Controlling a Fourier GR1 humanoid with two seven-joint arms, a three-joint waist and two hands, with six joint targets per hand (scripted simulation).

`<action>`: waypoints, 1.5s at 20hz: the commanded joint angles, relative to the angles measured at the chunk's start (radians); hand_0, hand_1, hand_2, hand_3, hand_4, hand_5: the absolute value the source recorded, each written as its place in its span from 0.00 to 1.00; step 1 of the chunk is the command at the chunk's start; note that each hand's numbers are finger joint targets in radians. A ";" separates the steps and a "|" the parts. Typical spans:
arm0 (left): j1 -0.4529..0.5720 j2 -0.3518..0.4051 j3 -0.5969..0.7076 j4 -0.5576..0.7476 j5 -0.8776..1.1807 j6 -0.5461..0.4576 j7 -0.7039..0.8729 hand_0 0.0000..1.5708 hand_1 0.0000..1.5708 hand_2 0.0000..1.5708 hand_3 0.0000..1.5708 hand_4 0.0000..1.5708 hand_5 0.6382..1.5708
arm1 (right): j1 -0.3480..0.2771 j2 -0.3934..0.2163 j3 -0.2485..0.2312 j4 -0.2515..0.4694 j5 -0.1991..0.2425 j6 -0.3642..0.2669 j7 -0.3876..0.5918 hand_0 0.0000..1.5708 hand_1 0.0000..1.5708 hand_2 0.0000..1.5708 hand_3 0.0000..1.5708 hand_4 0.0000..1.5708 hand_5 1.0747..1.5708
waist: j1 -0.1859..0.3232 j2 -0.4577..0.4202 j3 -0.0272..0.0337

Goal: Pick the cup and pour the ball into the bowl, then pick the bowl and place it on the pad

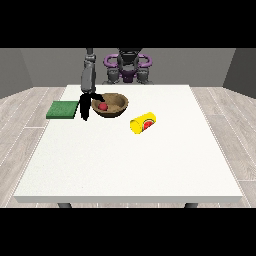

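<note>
Front view gives you one arm reaching over the white surface [125,165], with its black hand [86,106] at the view's left hanging at the left rim of the wooden bowl [116,106]. Its long fingers [84,115] point down toward the surface just outside that rim, while a short dark part, probably the thumb, reaches over the rim toward the inside. You can take it that the bowl's edge sits between them, yet how tightly they are curled you cannot tell from here.

Just beside that thumb, inside the bowl, lies the red ball [102,106]. On the other side of the fingers, away from the bowl, you see the green pad [63,109] lying flat near the surface's left edge, close to the fingers but not touching them. Well apart from the fingers, beyond the bowl toward the view's right and nearer the camera, the yellow cup [143,123] lies on its side with its mouth facing the camera's way, showing red on its outside.
</note>
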 commanded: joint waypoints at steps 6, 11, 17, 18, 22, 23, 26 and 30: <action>-0.054 0.028 -0.004 0.008 0.018 -0.035 0.016 0.00 0.00 0.00 0.00 0.00 0.96 | -0.090 0.084 0.053 0.083 0.046 -0.180 0.101 0.00 0.00 0.00 0.00 0.26 1.00 | 0.085 0.054 0.0205; -0.039 0.030 0.016 0.036 0.032 -0.035 0.017 0.00 0.00 0.00 0.00 0.00 0.97 | -0.007 0.053 0.072 0.084 0.099 -0.228 0.169 1.00 1.00 1.00 1.00 0.70 0.68 | 0.056 0.045 0.0188; 0.027 0.014 0.010 0.090 0.028 -0.073 -0.005 0.00 0.00 0.00 0.00 0.00 0.98 | -0.016 -0.062 0.150 0.028 0.260 -0.361 0.344 1.00 1.00 1.00 1.00 0.75 0.78 | 0.050 -0.058 0.0168; 0.047 0.063 0.045 0.149 0.020 -0.082 -0.031 0.00 0.00 0.00 0.00 0.00 0.97 | -0.007 -0.086 0.169 -0.016 0.255 -0.313 0.407 1.00 1.00 1.00 1.00 0.74 0.80 | 0.005 -0.080 0.0162; 0.109 0.099 0.070 0.259 -0.003 -0.103 -0.082 0.00 0.00 0.00 0.00 0.00 0.97 | -0.074 -0.097 0.253 -0.111 0.327 -0.342 0.638 1.00 1.00 1.00 1.00 0.80 0.77 | -0.072 -0.160 0.0162; 0.129 0.108 0.088 0.296 0.007 -0.126 -0.103 0.00 0.00 0.00 0.00 0.00 0.97 | -0.120 -0.121 0.253 -0.144 0.319 -0.314 0.699 1.00 1.00 1.00 1.00 0.80 0.78 | -0.082 -0.159 0.0156; 0.136 0.177 0.120 0.339 0.004 -0.146 -0.142 0.00 0.00 0.00 0.00 0.00 0.97 | -0.151 -0.117 0.268 -0.170 0.328 -0.300 0.773 1.00 1.00 1.00 1.00 0.80 0.81 | -0.120 -0.129 0.0182; 0.183 0.189 0.134 0.350 0.003 -0.147 -0.181 0.00 0.00 0.00 0.00 0.00 0.97 | -0.144 -0.231 0.212 -0.169 0.265 -0.152 0.752 1.00 1.00 1.00 1.00 0.83 0.84 | -0.147 -0.111 0.0192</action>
